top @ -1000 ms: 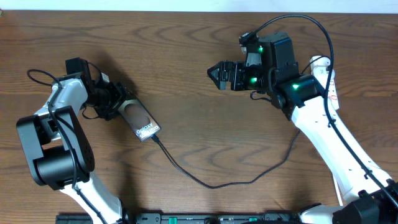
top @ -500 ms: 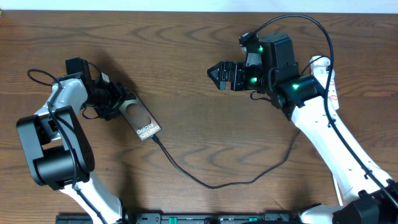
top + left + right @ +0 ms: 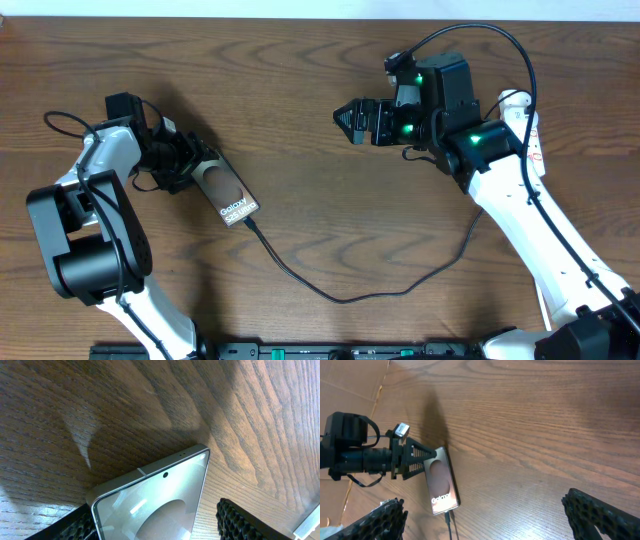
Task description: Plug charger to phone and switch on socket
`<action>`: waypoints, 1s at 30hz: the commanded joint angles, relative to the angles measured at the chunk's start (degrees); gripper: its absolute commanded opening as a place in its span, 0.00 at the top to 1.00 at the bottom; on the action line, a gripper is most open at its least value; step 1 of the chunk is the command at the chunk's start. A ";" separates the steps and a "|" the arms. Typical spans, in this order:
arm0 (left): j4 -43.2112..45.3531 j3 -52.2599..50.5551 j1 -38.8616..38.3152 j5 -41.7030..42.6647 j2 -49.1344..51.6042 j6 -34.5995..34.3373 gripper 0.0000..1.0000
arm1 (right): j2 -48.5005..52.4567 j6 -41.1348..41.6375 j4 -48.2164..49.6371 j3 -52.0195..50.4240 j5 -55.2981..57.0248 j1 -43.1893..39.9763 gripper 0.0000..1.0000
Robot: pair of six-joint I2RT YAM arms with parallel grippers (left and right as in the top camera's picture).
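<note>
Wood-grain counter [image 3: 300, 80], and the phone [image 3: 225, 192] lies flat at the left with the charger [image 3: 340, 297] seated in it.

Left end effector [image 3: 185, 162] straddles the phone's far-left end, which looks like a brace against the push of plugging. One pad [image 3: 70, 525] sits at the phone's edge and the other [image 3: 245, 520] seems a sliver off, so I cannot tell if it's truly clamped. The phone's long axis runs diagonally from far-left to near-right. The lettered port end points near-right, where the plug [image 3: 252, 225] meets it. From there the cable loops near, then climbs toward the right arm. Right end effector [image 3: 348, 122] hovers mid-counter, fingers spread wide and empty, well apart from everything. A white strip with red marks beside that arm looks like the socket [image 3: 536, 140], mostly hidden; its switch seems the job remaining.
</note>
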 commanded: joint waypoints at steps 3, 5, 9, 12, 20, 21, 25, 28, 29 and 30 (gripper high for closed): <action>-1.53 -1.36 0.28 -4.63 2.34 -0.50 0.27 | -0.70 -0.59 -0.07 0.70 0.44 0.42 0.01; -1.75 -1.36 0.28 -4.63 2.34 -0.50 0.27 | -0.70 -0.59 -0.07 0.70 0.44 0.42 0.01; -2.51 -1.36 0.28 -4.66 2.34 -0.50 0.27 | -0.70 -0.59 -0.09 0.70 0.44 0.42 0.01; -2.99 -1.36 0.28 -5.03 2.34 -0.52 0.27 | -0.70 -0.59 -0.09 0.70 0.42 0.42 0.01; -3.26 -1.36 0.28 -6.14 2.34 -0.96 0.27 | -0.70 -0.59 -0.15 0.70 0.42 0.42 0.01; -3.23 -1.36 0.28 -6.14 2.34 -0.96 0.27 | -0.70 -0.59 -0.15 0.70 0.42 0.42 0.01; -3.23 -1.36 0.28 -6.12 2.34 -0.94 0.27 | -0.70 -0.59 -0.11 0.70 0.44 0.42 0.01; -3.17 -1.36 0.31 -6.14 2.34 -0.92 0.27 | -0.70 -0.59 -0.09 0.70 0.44 0.42 0.01; -3.17 -1.36 0.31 -6.16 2.34 -0.90 0.27 | -0.70 -0.59 -0.09 0.70 0.44 0.42 0.01; -3.19 -1.36 0.31 -6.16 2.34 -0.90 0.27 | -0.70 -0.59 -0.09 0.70 0.44 0.42 0.01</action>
